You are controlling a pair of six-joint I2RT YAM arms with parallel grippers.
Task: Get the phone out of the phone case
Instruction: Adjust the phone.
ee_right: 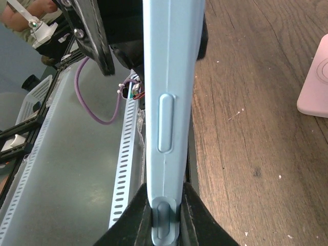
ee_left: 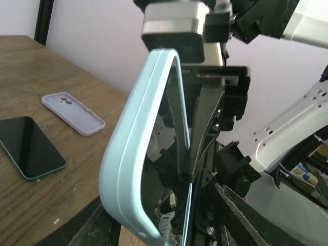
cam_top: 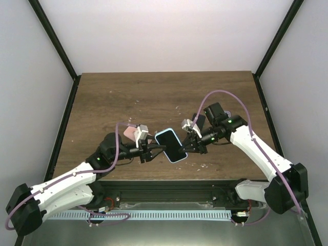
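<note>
A phone with a dark screen sits in a light blue case [cam_top: 171,145], held in the air above the table's front edge between both arms. My right gripper [cam_top: 190,144] is shut on the case's right edge. In the right wrist view its black fingers [ee_right: 138,215] pinch the case [ee_right: 169,77] at a side button. My left gripper [cam_top: 154,148] reaches the case's left edge. In the left wrist view the case [ee_left: 130,154] stands between its fingers [ee_left: 241,215], which straddle it with a gap on the screen side. The phone's screen [ee_left: 166,169] still sits inside the case.
A lilac case [ee_left: 73,113] and a dark phone in a green case [ee_left: 29,147] lie flat on the wooden table [cam_top: 128,97] beyond the right arm. A pink case [cam_top: 129,131] lies by the left gripper and shows in the right wrist view [ee_right: 315,87].
</note>
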